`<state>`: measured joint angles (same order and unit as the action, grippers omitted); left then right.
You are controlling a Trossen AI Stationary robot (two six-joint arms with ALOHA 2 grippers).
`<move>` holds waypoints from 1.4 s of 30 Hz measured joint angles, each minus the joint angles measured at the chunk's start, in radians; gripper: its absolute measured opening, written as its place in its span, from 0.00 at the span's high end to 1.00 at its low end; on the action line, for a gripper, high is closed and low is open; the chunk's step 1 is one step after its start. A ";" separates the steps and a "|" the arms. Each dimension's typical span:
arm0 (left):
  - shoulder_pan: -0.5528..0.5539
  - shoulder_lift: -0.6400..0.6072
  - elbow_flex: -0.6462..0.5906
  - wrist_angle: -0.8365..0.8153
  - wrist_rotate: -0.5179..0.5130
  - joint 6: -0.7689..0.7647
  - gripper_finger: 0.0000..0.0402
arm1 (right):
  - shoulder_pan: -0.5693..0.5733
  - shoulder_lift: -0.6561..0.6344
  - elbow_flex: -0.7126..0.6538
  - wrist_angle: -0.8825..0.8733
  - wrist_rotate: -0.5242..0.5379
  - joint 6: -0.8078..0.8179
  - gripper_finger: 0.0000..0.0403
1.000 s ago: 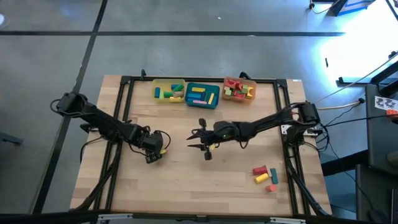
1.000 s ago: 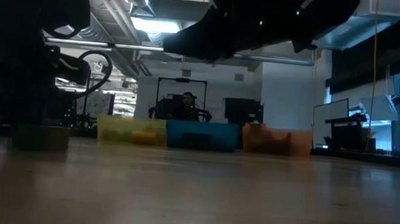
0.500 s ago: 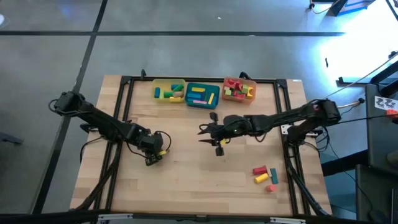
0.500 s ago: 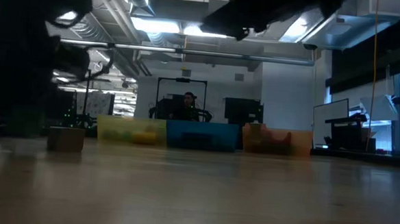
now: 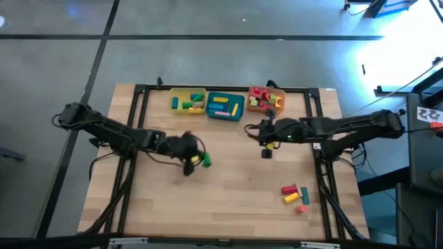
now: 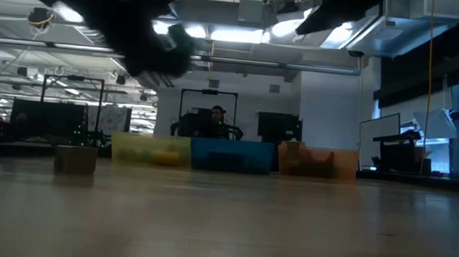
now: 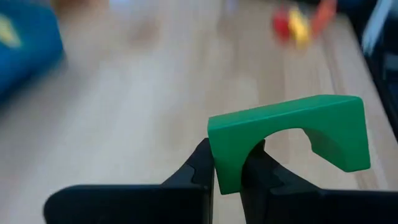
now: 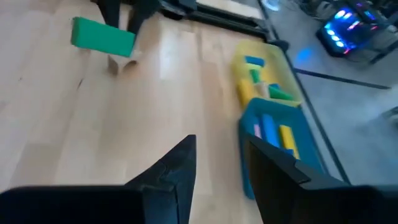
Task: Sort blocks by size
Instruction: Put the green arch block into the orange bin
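My left gripper point(image 5: 196, 158) is shut on a green arch block point(image 7: 286, 140), held above the table left of its middle; the block also shows in the high view point(image 5: 205, 160) and in the right wrist view point(image 8: 102, 37). A tan block point(image 6: 74, 159) stands on the table below it point(image 8: 121, 62). My right gripper point(image 5: 252, 130) is open and empty, in the air near the orange tray point(image 5: 266, 99). More blocks lie in the yellow tray point(image 5: 188, 102), the teal tray point(image 5: 225, 106) and the orange tray. My left gripper pinches one leg of the green arch point(image 7: 227, 171) between its two fingers point(image 7: 200, 168). The rest of the arch sticks out to one side past the fingers. The arch is lifted clear of the table.
The three trays stand in a row at the table's far edge. A small group of red, yellow and green blocks point(image 5: 294, 195) lies near the front right corner. Bare wood lies between the arms. A person sits behind the trays in the low view point(image 6: 214, 120).
My left gripper has risen with the green arch and gone toward the table's right, leaving the tan block standing alone on the table. My right gripper has gone toward the right and far edges, close to the orange tray.
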<state>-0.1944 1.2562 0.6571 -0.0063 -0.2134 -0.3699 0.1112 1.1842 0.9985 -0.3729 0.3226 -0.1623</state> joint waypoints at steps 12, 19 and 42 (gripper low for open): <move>0.322 0.291 0.160 0.571 0.048 0.356 0.92 | 0.000 -0.132 0.000 -0.059 0.052 0.000 0.66; 0.440 0.586 0.478 0.575 0.083 0.490 0.91 | 0.001 -0.200 0.000 -0.215 -0.027 0.169 0.66; 0.600 1.206 1.187 0.555 0.155 0.527 0.88 | 0.001 -0.231 0.000 -0.421 -0.324 0.395 0.66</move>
<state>0.4058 2.4619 1.8438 0.5489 -0.0585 0.1574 0.1120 0.9527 0.9985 -0.7937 -0.0013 0.2325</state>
